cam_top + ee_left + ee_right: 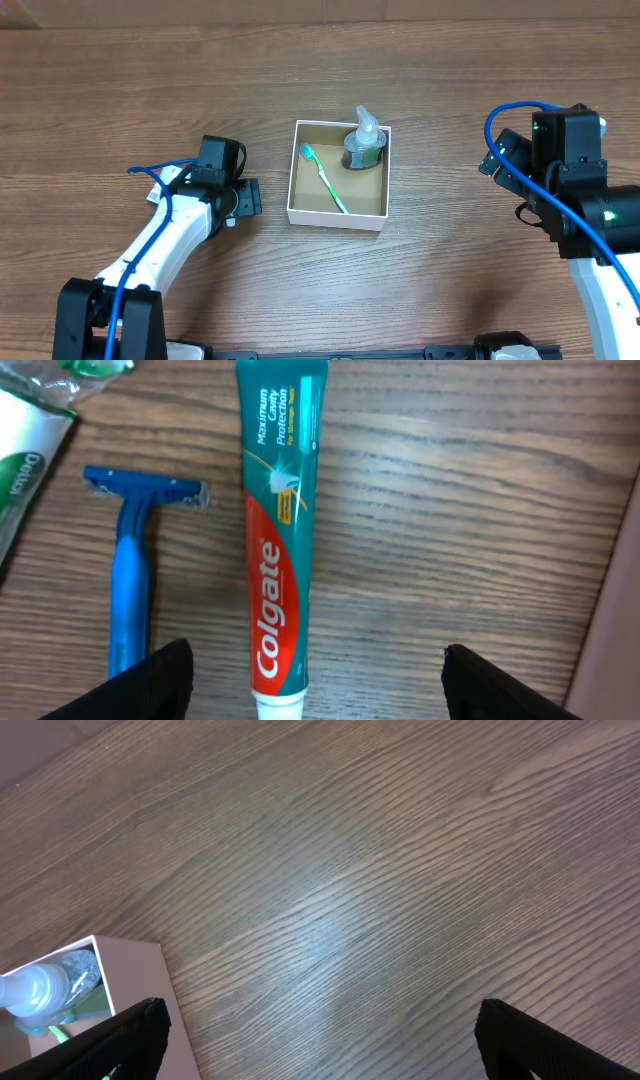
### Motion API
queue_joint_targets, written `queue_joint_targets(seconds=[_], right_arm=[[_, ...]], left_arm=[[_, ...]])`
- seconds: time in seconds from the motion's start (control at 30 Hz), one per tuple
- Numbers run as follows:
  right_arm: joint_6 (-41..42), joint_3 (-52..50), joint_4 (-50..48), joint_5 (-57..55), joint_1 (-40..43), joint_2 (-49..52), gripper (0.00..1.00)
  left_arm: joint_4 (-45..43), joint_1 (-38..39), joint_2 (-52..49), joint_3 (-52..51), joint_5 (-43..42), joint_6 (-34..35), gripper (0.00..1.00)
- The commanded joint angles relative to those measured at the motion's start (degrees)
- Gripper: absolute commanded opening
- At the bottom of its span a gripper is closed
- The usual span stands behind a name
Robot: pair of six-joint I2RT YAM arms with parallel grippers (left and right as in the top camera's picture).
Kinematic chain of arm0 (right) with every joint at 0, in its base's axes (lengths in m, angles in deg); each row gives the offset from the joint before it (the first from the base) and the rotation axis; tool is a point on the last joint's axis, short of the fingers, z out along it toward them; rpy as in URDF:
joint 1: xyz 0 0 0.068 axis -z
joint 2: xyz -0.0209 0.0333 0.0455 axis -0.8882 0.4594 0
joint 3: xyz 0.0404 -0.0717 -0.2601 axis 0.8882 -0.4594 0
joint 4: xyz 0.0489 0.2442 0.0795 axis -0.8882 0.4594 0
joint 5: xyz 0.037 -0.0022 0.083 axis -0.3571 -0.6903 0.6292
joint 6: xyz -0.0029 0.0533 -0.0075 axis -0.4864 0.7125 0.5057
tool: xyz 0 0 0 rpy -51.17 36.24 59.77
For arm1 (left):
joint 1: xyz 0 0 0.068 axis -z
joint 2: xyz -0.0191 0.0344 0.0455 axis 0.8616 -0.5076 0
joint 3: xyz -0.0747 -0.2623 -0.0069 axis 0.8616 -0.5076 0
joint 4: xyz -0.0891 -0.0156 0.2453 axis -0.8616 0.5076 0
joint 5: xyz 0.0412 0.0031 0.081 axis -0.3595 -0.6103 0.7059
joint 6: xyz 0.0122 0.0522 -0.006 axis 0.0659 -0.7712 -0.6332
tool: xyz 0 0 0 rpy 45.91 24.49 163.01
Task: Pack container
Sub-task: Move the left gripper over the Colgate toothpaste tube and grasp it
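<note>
Square white-walled cardboard box [335, 220], brown inside, sits midway between the wooden tabletop's [450, 100] left and right edges. There's a green toothbrush [325, 182] lying diagonal in it, plus a clear pump bottle [364, 145].

The container [336, 219] is a square, shallow cardboard box with white walls and a brown inside. It sits flat and open-topped near the middle of the table [450, 80], holding a green toothbrush [324, 179] lying diagonally and a clear pump bottle [364, 143] in its far right corner.

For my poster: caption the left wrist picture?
Red-and-teal Colgate toothpaste tube beside a blue plastic razor on wooden table.
</note>
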Motion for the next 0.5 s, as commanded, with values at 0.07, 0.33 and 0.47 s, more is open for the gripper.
queue_joint_targets(seconds=[0.07, 0.33, 0.47], right_arm=[[0.04, 0.85, -0.2, -0.37, 0.33, -0.46, 1.0], [0.07, 0.85, -0.2, -0.37, 0.33, -0.46, 1.0], [0.07, 0.85, -0.2, -0.37, 0.33, -0.46, 1.0]], left_arm=[[-5.22, 0.04, -0.09, -3.8, 0.7, -3.32, 0.79], [-11.21, 0.04, -2.67, -5.86, 0.68, -3.3, 0.81], [-13.0, 0.04, -6.58, -5.86, 0.7, -3.3, 0.79]])
